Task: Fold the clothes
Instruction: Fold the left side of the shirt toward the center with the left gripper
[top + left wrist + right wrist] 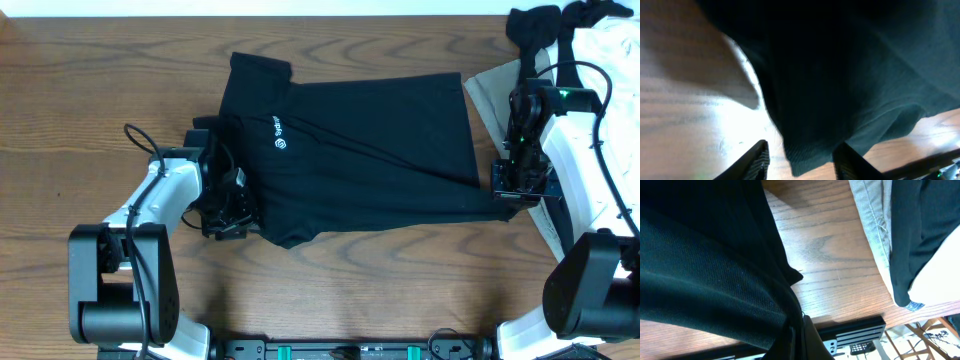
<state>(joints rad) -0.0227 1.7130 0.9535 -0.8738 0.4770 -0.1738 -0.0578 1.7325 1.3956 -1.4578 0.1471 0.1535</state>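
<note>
Overhead, the shirt (370, 150) is seen flat on the table (80, 90), one corner clamped by the right gripper (516, 188), its hem straddled by the left gripper's (228, 215) parted jaws, which probably must be closed before folding.

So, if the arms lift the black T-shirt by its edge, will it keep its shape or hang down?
Probably floppy: the black T-shirt lies in soft creases and sags between the fingers of the left gripper. It seems light: a thin knit in the right wrist view. Pushed, it would likely bunch rather than slide on the wooden table.
</note>
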